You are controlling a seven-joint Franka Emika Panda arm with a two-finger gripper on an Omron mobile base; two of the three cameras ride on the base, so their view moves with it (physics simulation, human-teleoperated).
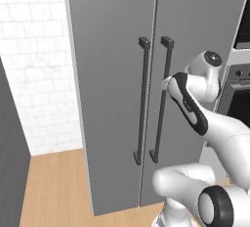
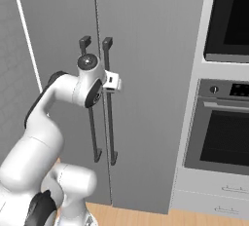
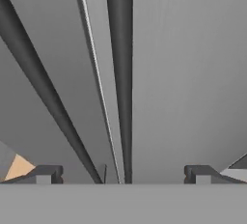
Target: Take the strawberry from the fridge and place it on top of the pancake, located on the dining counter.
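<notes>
The fridge (image 1: 112, 74) (image 2: 146, 64) stands with both grey doors shut, so the strawberry is hidden. The pancake and the dining counter are out of view. My gripper (image 2: 113, 81) is raised in front of the right door's dark bar handle (image 1: 163, 103) (image 2: 111, 127), close to it at upper-handle height. In the hand view the gripper (image 3: 123, 174) is open, its fingertips (image 3: 47, 174) far apart. The right handle (image 3: 120, 49) runs straight up from the gap between them. The left door's handle (image 3: 34, 73) (image 1: 142, 99) slants off to one side. Nothing is gripped.
A built-in wall oven (image 2: 223, 132) (image 1: 240, 89) with white drawers (image 2: 214, 196) below adjoins the fridge on the right. A white tiled wall (image 1: 34, 74) and wooden floor (image 1: 53, 187) lie to the left, with a dark panel (image 1: 10, 152) at the far left edge.
</notes>
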